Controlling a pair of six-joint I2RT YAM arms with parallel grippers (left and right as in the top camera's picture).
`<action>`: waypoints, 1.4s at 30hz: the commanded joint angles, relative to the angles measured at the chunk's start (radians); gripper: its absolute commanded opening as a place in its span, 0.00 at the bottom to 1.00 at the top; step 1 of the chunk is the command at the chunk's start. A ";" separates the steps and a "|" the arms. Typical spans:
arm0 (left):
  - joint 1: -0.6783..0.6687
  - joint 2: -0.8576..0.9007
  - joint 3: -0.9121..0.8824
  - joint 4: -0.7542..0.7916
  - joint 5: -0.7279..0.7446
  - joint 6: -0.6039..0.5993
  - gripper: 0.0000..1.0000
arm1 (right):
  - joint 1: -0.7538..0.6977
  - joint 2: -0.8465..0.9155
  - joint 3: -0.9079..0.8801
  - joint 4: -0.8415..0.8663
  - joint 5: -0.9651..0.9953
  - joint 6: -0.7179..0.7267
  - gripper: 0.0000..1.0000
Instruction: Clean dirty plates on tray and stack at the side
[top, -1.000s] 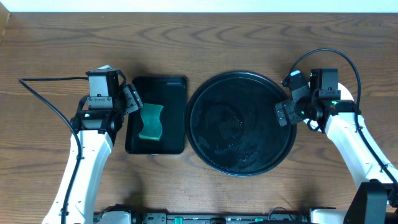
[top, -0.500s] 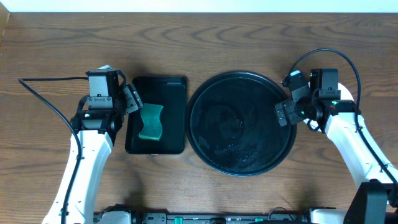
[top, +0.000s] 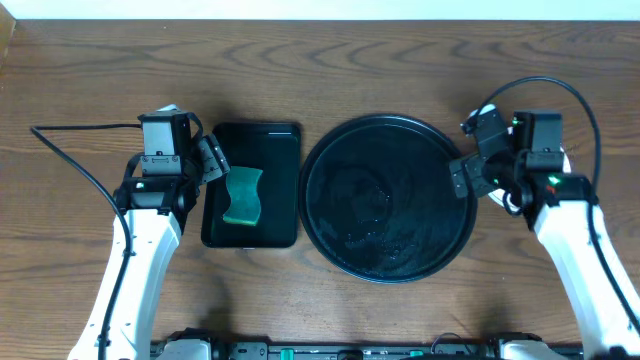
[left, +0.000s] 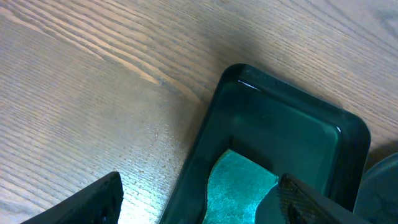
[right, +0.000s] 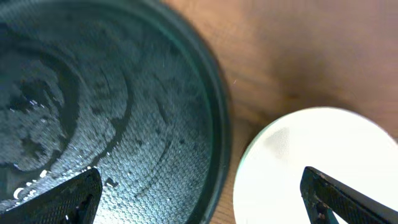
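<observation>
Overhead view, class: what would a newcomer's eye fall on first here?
The large round black tray sits mid-table, bare of plates. Left of it, a green sponge lies in a rectangular tray. The right wrist view shows a white plate beside the round tray's rim.

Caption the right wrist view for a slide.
Open right end effector hovering over the tray rim, white plate beside it.

Black: round tray (top: 390, 276), rectangular tray (top: 272, 150). Teal-green: sponge (top: 242, 196). White: plate (right: 311, 168). Brown woodgrain: table (top: 300, 70).
</observation>
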 joint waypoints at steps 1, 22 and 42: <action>0.003 -0.005 0.022 -0.001 -0.016 -0.009 0.80 | 0.010 -0.077 0.008 0.000 -0.001 -0.008 0.99; 0.003 -0.005 0.022 -0.001 -0.016 -0.009 0.80 | 0.010 -0.546 -0.001 -0.023 -0.001 -0.008 0.99; 0.003 -0.005 0.022 -0.002 -0.016 -0.009 0.80 | -0.051 -1.098 -0.031 -0.487 -0.015 -0.023 0.99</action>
